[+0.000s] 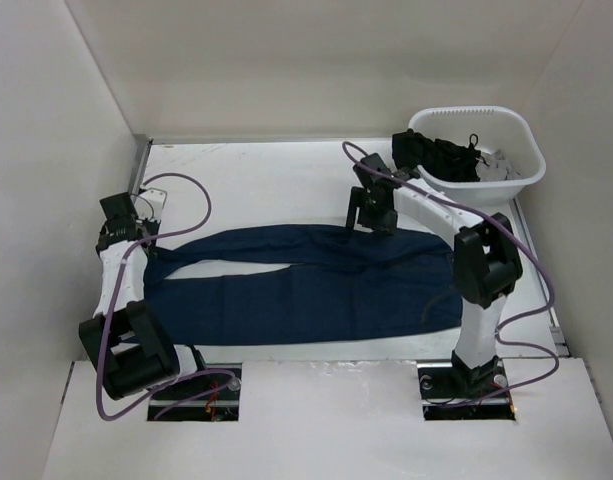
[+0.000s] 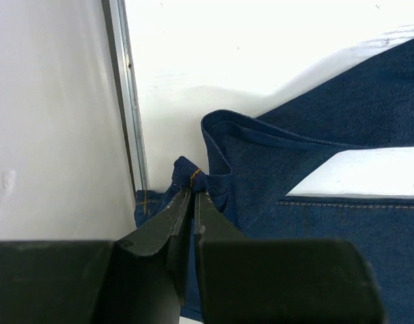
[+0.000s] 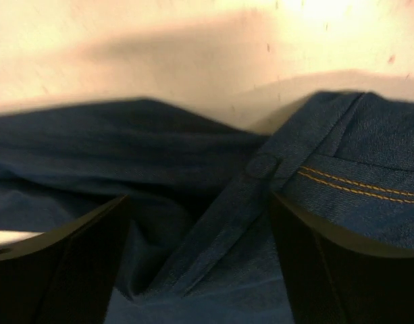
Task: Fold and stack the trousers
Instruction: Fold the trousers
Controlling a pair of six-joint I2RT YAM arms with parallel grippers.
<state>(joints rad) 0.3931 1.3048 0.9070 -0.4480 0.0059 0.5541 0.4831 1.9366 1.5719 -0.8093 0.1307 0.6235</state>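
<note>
The dark navy trousers [image 1: 316, 290] lie flat across the table, legs to the left and waist to the right, with a strip of white table showing between the legs. My left gripper [image 1: 146, 245] is at the far left leg end. In the left wrist view it [image 2: 193, 192] is shut on a bunched pinch of the hem [image 2: 190, 172] with orange stitching. My right gripper [image 1: 369, 224] hovers over the far edge of the trousers near the crotch. In the right wrist view it [image 3: 196, 199] is open wide over the fly and a stitched seam [image 3: 355, 185], holding nothing.
A white basket [image 1: 529, 150] with black garments [image 1: 456, 160] stands at the back right. A metal rail [image 2: 129, 101] and the left wall run right beside the left gripper. White walls enclose the table on three sides.
</note>
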